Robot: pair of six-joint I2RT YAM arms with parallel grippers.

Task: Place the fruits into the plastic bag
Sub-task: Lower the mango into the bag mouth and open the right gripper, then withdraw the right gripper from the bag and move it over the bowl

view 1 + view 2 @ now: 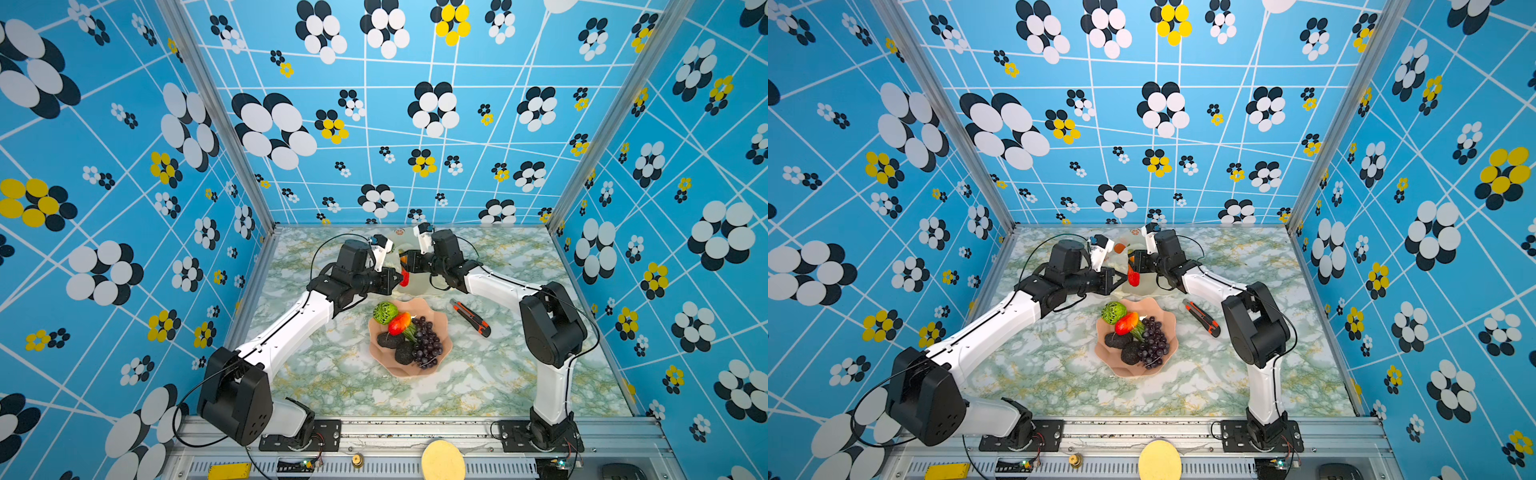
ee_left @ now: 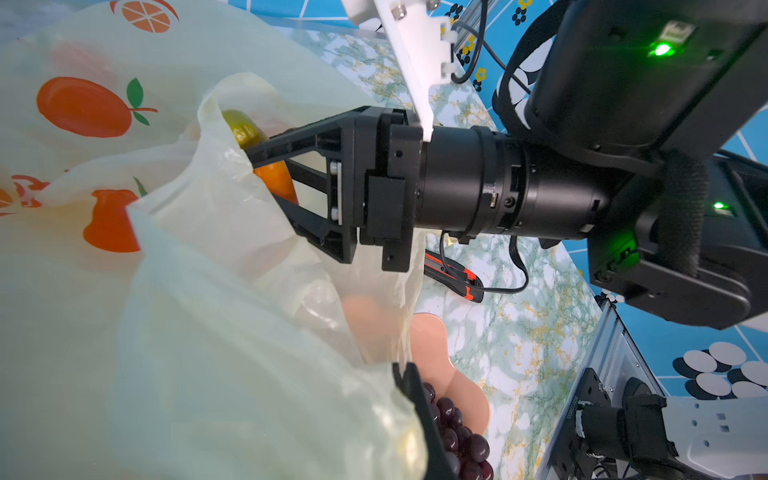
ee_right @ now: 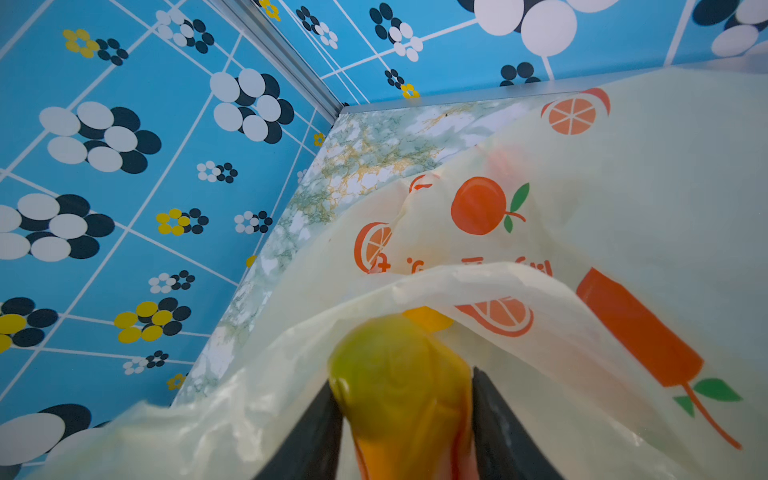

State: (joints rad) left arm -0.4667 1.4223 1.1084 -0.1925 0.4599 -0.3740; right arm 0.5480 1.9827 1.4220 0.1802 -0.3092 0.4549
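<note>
**Right arm carries a fruit into the held-open bag**

On a marble-patterned tabletop, the plastic bag lies at the far middle, beyond the pink dish and between the two grippers; the left gripper is closed tight and appears to pinch the bag's near rim, lifting the mouth open; the right gripper reaches into that mouth with a yellow-green fruit, shading to orange, between its jaws; the jaws lie against or just beside its sides, and whether they press it or have let go cannot be told.

The step in hand looks like dropping this fruit in; next, I judge, the right jaws must part fully and back out without snagging the thin film, then go to the dish. On the dish lie a bumpy green ball, a red-orange fruit, purple grapes and two black ovals; a utility knife lies near the dish, apart from it.

In both top views the arms cover most of the bag; in the left wrist view film hides the right fingertips; a yellow patch under a fold may be a fruit already inside; a red patch by the left gripper may be fruit or print.
</note>
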